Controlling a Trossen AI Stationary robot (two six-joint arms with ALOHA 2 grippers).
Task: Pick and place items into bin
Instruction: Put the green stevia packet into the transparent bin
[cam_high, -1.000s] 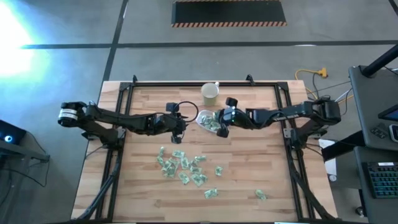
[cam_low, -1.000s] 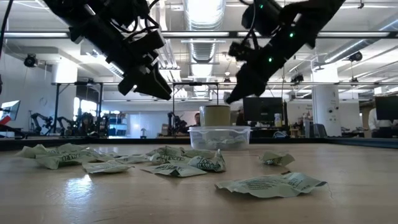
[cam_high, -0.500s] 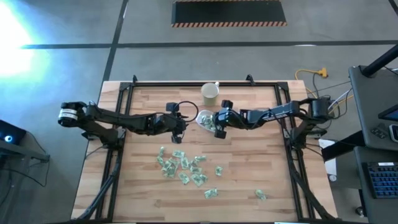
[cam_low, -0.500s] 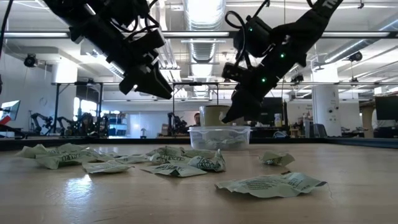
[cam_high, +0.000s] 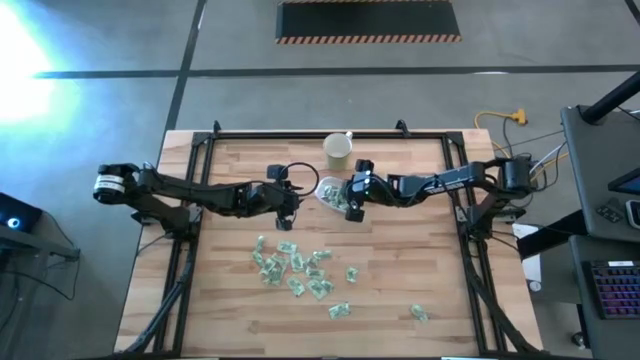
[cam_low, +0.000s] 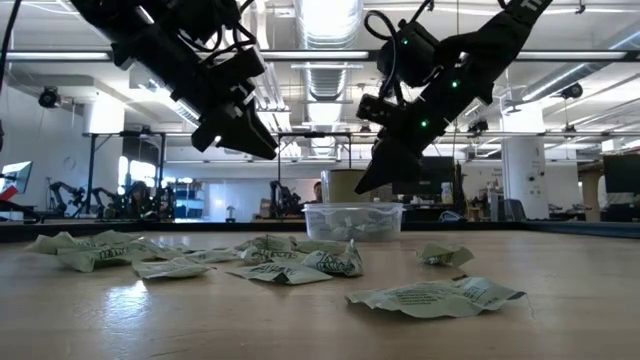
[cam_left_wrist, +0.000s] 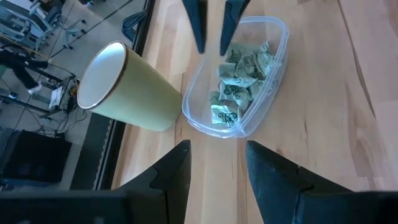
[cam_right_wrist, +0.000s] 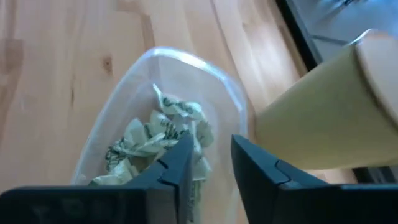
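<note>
I see the bin (cam_high: 330, 193) on the wooden surface (cam_high: 400, 290) just in front of the cream cup (cam_high: 338, 150), with a heap of packets (cam_left_wrist: 239, 81) inside it; the loose packets (cam_high: 295, 268) lie scattered nearer the front edge, one stray (cam_high: 418, 314) well off toward the right. My right hand (cam_high: 352, 207) hangs directly over the bin's right rim — fingers slightly apart, nothing between them; my left hand (cam_high: 285, 218) hovers just beside the bin on its left, also parted and empty, above bare wood between the bin and the scattered pile.
</note>
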